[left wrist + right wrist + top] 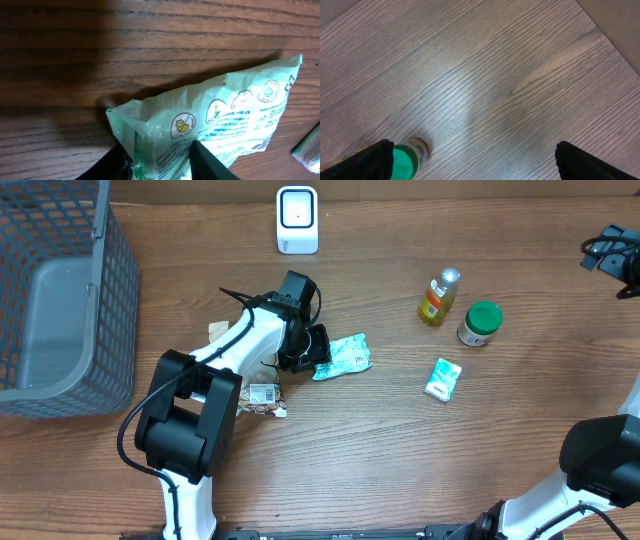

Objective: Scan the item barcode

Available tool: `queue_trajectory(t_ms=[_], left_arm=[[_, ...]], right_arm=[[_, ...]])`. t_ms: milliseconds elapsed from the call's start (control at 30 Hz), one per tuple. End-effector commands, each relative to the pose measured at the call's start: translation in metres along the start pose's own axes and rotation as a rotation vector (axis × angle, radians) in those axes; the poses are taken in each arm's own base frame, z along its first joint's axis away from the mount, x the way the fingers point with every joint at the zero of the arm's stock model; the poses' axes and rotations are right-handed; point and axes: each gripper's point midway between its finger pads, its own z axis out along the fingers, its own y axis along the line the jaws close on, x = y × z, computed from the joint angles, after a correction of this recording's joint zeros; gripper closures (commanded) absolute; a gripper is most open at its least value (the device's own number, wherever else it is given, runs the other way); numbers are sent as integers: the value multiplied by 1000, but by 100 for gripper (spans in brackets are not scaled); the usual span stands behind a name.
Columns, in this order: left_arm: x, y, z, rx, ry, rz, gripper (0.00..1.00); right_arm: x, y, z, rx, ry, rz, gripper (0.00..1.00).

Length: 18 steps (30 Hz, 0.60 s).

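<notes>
The left tool [314, 348] straddles one end of the green wipes pack [348, 354], which lies on the counter [400, 450], its long axis running toward 3 o'clock from the tool. The scanner [297, 220] stands at 12 o'clock, well apart. The right tool [480, 162], spread wide, hangs far off at 2 o'clock.

The brown wood-grain counter [380, 470] I work at, a soft glare across its grain; past its edge lies a pale grey surface [620, 20], floor or wall I cannot tell.
</notes>
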Motion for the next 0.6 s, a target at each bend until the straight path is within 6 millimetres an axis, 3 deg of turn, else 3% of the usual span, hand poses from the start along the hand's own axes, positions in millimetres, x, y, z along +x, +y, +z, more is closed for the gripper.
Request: queue_trajectory(t_ms=[0,300,567], left_arm=[[3,13,6,-51,-2,-17,61],[7,-3,4,53,40,16,60],[2,-3,-1,109,54,-3,53]], right_arm=[[-4,-2,-5,4,-21,9,0],[-4,-2,-5,4,-21,9,0],[-4,-2,-5,4,-21,9,0]])
